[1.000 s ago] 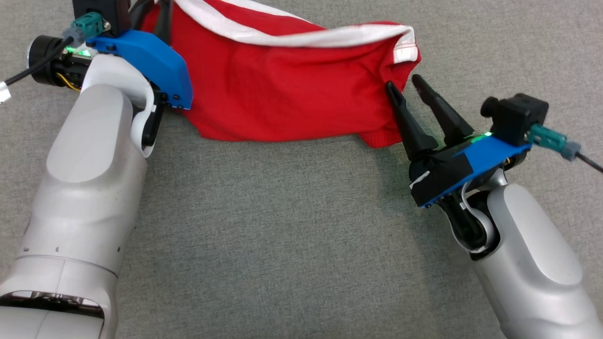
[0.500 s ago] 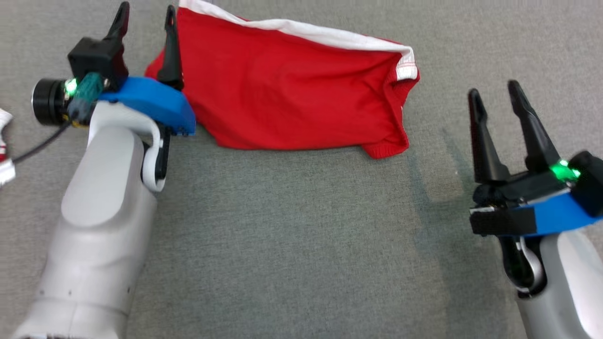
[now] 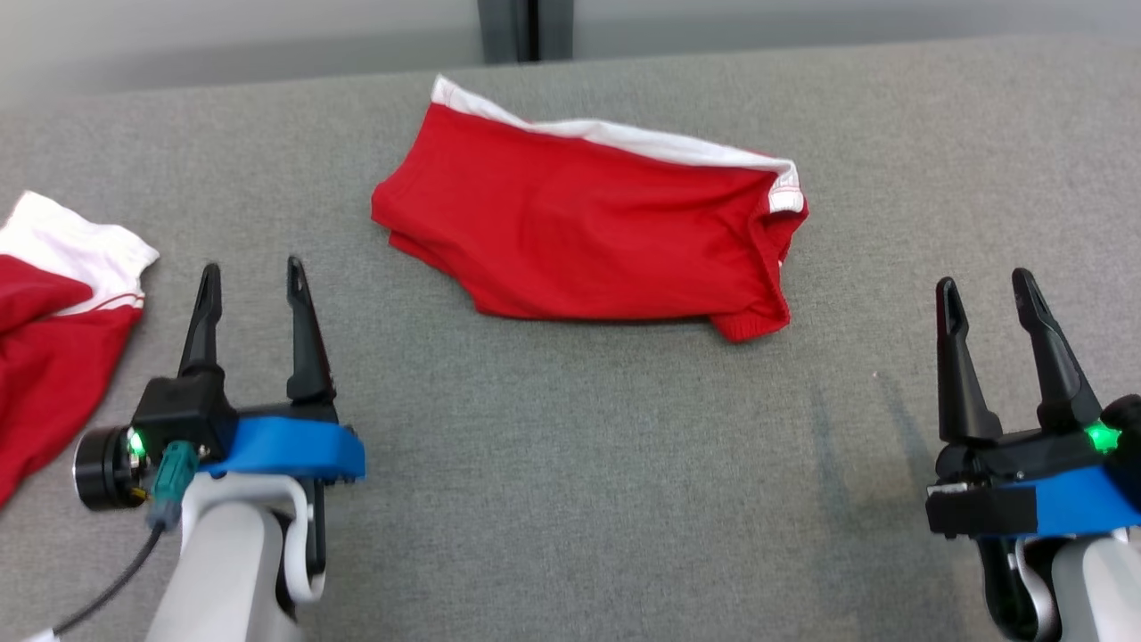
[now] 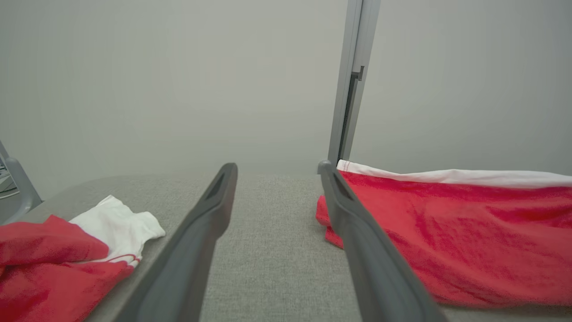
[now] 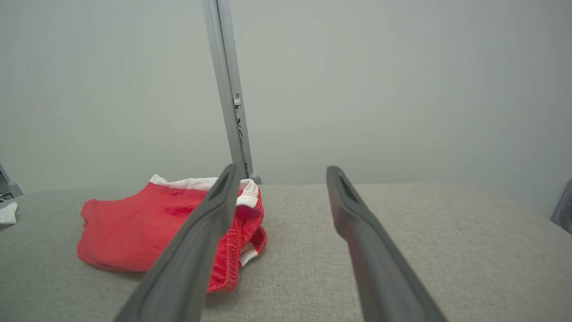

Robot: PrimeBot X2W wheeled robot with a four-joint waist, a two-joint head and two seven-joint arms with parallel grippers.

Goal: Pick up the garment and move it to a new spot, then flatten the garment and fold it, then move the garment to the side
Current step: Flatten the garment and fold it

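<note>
A folded red garment [image 3: 584, 236] lies upper centre on the grey table [image 3: 570, 481]. The left gripper [image 3: 250, 276], lower left, and right gripper [image 3: 985, 283], lower right, both gape wide, empty.

I see garment [image 3: 579, 241]: red knit cloth w/ white band, matt. Table top [image 3: 579, 499]: grey woven fabric, rough. L gripper [image 3: 251, 265] & R gripper [image 3: 982, 278]: dark matt plastic.

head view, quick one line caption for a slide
Red garment on grey fabric surface, left tool and right tool open and clear of it, second garment at left edge.
</note>
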